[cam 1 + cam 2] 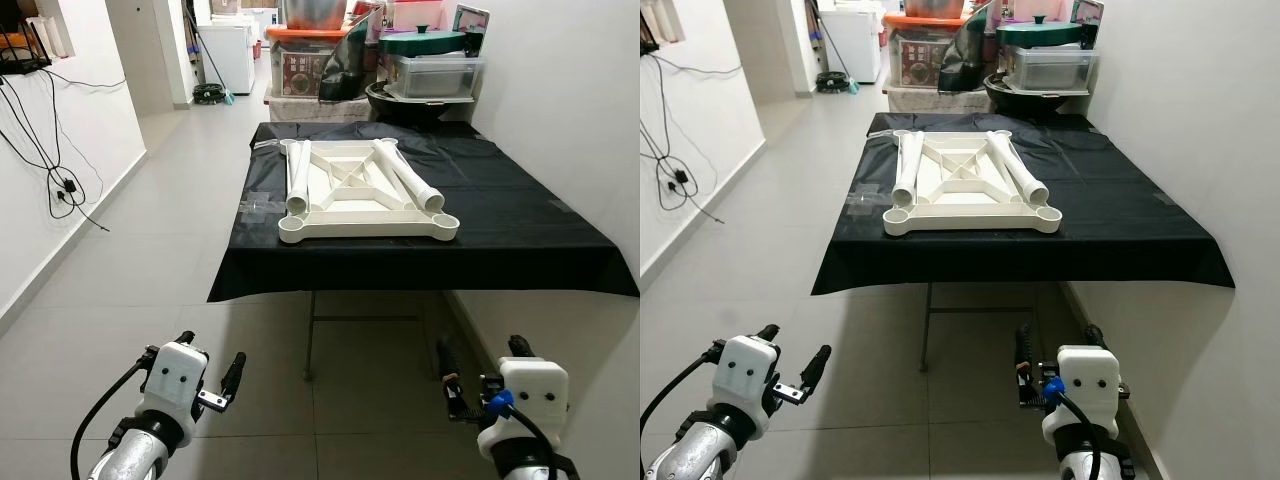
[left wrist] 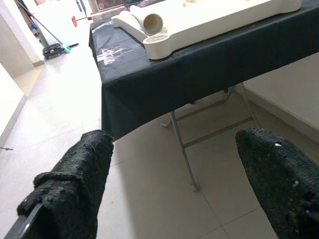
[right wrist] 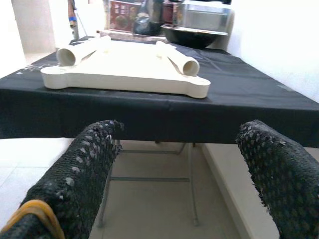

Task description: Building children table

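White tabletop is lying upside down in the upper centre of the head view, on a table under a black cloth. Its ribbed underside is facing up, with round sockets at the near corners. Two white tube legs are resting on it, one along each side, open ends toward the camera; the right tube is angling inward at the far end. The far corners of the tabletop are hard to make out behind the tubes.

The cloth is hanging over the near edge and hiding most of the folding metal frame; only parts of two legs and crossbars are showing below it.

Left gripper is sitting in the lower left of the frame, fingers spread, holding nothing, well apart from the table. Right gripper is sitting lower right, fingers also spread and empty. Both arms are getting cut off by the bottom edge.

Boxes, bins and a dark bowl are stacking up at the top behind the table; contents unreadable. Cables are dangling on the left wall, their upper ends cropped.
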Robot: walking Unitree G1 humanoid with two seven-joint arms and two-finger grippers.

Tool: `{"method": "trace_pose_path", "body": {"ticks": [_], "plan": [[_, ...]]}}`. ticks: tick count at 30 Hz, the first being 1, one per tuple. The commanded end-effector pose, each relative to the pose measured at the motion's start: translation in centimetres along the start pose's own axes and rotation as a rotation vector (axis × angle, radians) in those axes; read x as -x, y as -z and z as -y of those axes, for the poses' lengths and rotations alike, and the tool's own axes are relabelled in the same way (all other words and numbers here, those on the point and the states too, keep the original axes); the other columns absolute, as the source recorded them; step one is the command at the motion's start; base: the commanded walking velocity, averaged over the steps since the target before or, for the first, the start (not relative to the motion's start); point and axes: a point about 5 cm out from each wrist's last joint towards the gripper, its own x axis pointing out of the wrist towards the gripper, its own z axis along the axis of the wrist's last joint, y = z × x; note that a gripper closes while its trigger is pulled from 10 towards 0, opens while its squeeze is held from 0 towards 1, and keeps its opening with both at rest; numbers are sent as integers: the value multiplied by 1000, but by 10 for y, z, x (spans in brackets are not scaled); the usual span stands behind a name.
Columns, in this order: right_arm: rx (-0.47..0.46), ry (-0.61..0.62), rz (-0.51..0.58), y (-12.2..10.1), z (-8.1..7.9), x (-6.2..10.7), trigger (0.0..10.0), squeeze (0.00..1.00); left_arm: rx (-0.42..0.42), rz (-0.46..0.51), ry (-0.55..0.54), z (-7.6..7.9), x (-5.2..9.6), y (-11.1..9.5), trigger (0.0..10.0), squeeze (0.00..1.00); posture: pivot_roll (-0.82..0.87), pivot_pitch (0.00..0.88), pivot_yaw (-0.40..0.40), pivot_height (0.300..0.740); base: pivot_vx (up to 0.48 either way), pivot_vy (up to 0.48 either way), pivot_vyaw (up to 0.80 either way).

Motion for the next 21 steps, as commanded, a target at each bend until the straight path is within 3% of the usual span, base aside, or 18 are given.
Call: {"method": "trace_pose_path", "body": {"ticks": [1, 3, 7, 13, 21], "plan": [[-16, -20, -20, -1, -3, 0, 10000, 0, -3, -10, 4, 2, -1, 0, 10000, 0, -6, 0, -36, 740, 0, 0, 0], [-12, -22, -41, 0, -3, -1, 10000, 0, -4, -11, 3, 2, -1, 0, 10000, 0, -6, 0, -36, 740, 0, 0, 0], [47, -43, 17, 1, -3, -7, 10000, 0, -9, -6, 2, 1, -1, -2, 10000, 0, -1, 0, -36, 740, 0, 0, 0], [-35, -52, -42, 11, -8, -28, 10000, 0, -14, 29, 19, 4, -8, -8, 10000, 0, 10, 0, -28, 740, 0, 0, 0], [-64, -73, 3, 2, -13, -38, 10000, 0, 13, 92, -4, 0, -12, -17, 10000, 0, 9, 0, -16, 740, 0, 0, 0]]}}
